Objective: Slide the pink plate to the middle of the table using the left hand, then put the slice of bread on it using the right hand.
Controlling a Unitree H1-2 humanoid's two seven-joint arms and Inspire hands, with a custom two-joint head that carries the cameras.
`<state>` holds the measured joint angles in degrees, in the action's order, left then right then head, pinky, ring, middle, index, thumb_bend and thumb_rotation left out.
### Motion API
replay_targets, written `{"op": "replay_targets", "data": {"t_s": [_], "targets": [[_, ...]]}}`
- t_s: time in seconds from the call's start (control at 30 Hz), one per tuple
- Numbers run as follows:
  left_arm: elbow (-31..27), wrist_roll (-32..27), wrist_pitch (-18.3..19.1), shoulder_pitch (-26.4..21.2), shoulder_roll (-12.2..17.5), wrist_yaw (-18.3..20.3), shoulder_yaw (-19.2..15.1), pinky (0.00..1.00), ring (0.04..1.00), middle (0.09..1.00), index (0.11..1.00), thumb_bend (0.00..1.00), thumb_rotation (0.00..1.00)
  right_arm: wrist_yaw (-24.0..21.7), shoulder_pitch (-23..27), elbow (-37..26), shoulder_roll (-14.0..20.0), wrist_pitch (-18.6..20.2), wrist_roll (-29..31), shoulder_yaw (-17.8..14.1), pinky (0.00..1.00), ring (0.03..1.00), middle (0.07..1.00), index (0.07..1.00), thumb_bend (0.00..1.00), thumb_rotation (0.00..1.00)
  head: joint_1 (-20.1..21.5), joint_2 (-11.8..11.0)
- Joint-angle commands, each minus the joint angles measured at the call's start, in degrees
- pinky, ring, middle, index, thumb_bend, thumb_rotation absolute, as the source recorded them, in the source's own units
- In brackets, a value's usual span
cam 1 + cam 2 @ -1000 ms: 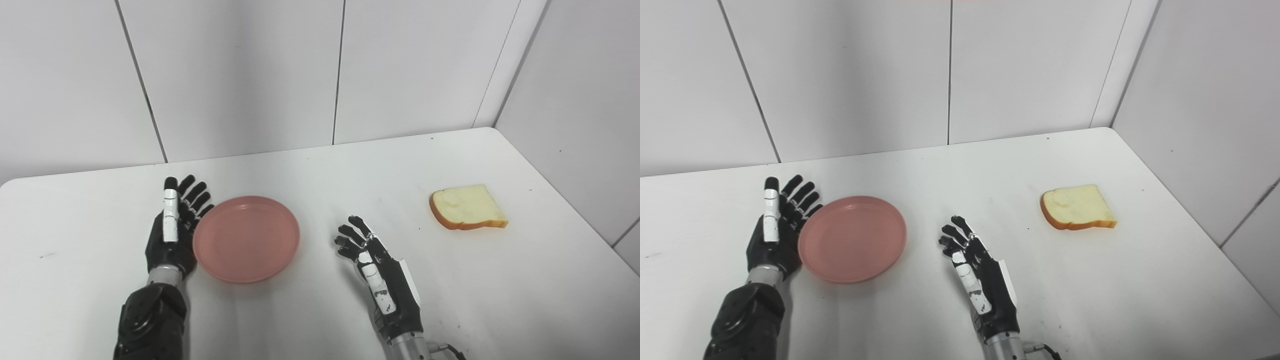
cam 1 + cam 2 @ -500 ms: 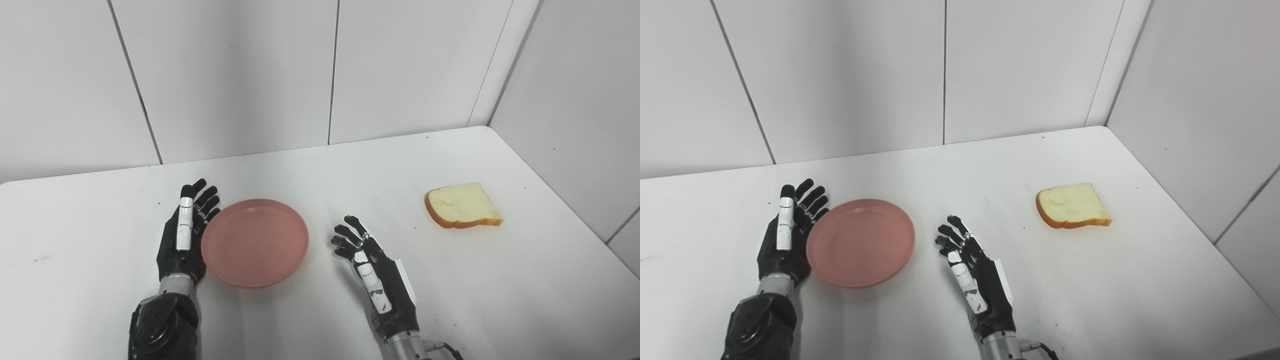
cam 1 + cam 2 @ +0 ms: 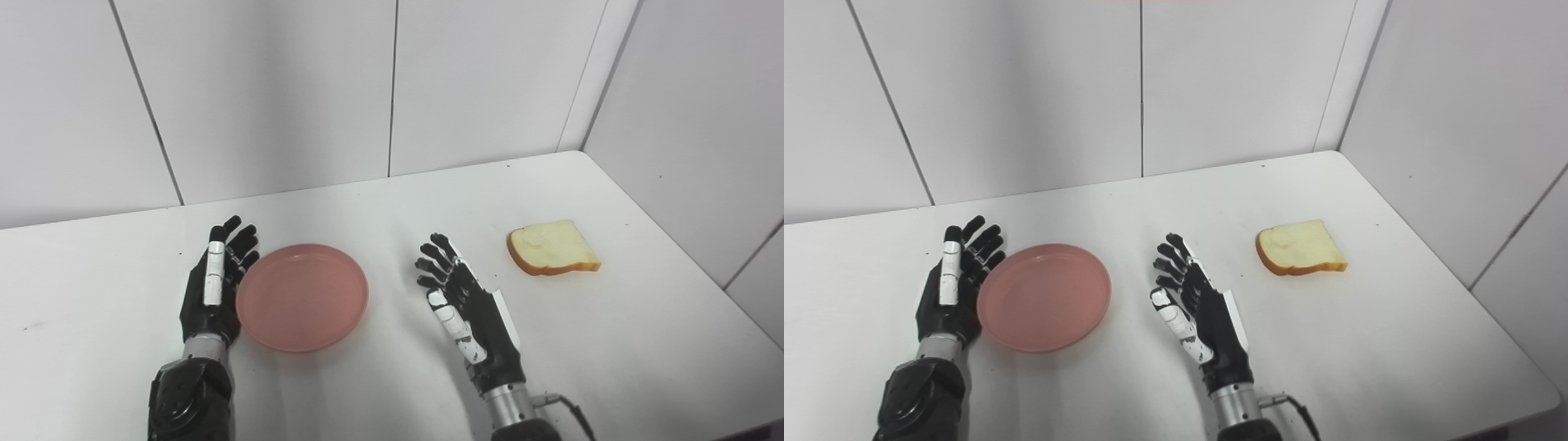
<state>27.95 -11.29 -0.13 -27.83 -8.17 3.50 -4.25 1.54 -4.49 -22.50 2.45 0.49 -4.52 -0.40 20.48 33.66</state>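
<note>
Plate (image 3: 302,297) sits near mid-surface, left hand (image 3: 213,288) flat against its left rim, fingers apart, slide seemingly near done; bread (image 3: 553,248) untouched toward right edge, right hand (image 3: 468,309) empty, fingers spread, well short of it.

lower left: left hand (image 3: 948,294) spread against pink plate (image 3: 1044,297); right hand (image 3: 1200,312) spread at centre; bread (image 3: 1298,247) right of centre.

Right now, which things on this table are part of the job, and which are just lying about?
Part of the job:
pink plate
slice of bread
left hand, open beside the plate
right hand, open, holding nothing

Just lying about:
nothing else; only the white table itself
</note>
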Motion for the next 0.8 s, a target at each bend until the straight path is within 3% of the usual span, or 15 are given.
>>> {"op": "replay_targets", "data": {"t_s": [0.0,0.17,0.37,0.5,0.6,0.77], "targets": [[1.84,-0.22,1.80,1.07,-0.18,0.00,0.16,0.87,0.866,0.810,0.806,0.90,0.77,-1.10,3.11,-4.99,2.54,4.66,1.90,-2.34,0.83,0.851,0.882,0.910,0.83,0.79,-0.06,0.01],[2.39,-0.30,1.83,0.93,-0.41,-0.14,0.08,0.87,0.867,0.802,0.804,0.88,0.76,-2.19,8.54,-10.06,8.62,14.06,6.02,-7.51,0.85,0.854,0.889,0.906,0.85,0.80,0.17,-0.34],[3.69,-0.37,1.02,0.66,-0.69,0.04,0.06,0.89,0.866,0.810,0.805,0.87,0.76,-3.55,13.48,-7.99,16.94,19.27,6.76,-11.97,0.82,0.854,0.894,0.909,0.86,0.75,-0.15,-0.86],[4.08,-0.45,0.52,0.62,-0.82,0.17,0.05,0.89,0.865,0.801,0.806,0.87,0.76,-6.46,15.50,-4.36,24.28,19.95,4.24,-12.27,0.82,0.875,0.887,0.927,0.86,0.74,-0.42,-1.28],[4.31,-0.81,0.57,0.56,-0.95,0.29,-0.19,0.92,0.873,0.812,0.832,0.86,0.75,-8.82,16.48,-2.70,30.93,21.14,-0.70,-10.76,0.82,0.878,0.895,0.955,0.88,0.73,-0.68,-1.65],[5.13,-0.95,0.20,0.54,-1.33,0.52,-0.39,0.92,0.877,0.827,0.839,0.89,0.74,-15.05,18.06,1.31,41.77,21.83,-7.08,-7.33,0.80,0.936,0.978,0.976,0.98,0.63,-1.35,-2.10]]}}
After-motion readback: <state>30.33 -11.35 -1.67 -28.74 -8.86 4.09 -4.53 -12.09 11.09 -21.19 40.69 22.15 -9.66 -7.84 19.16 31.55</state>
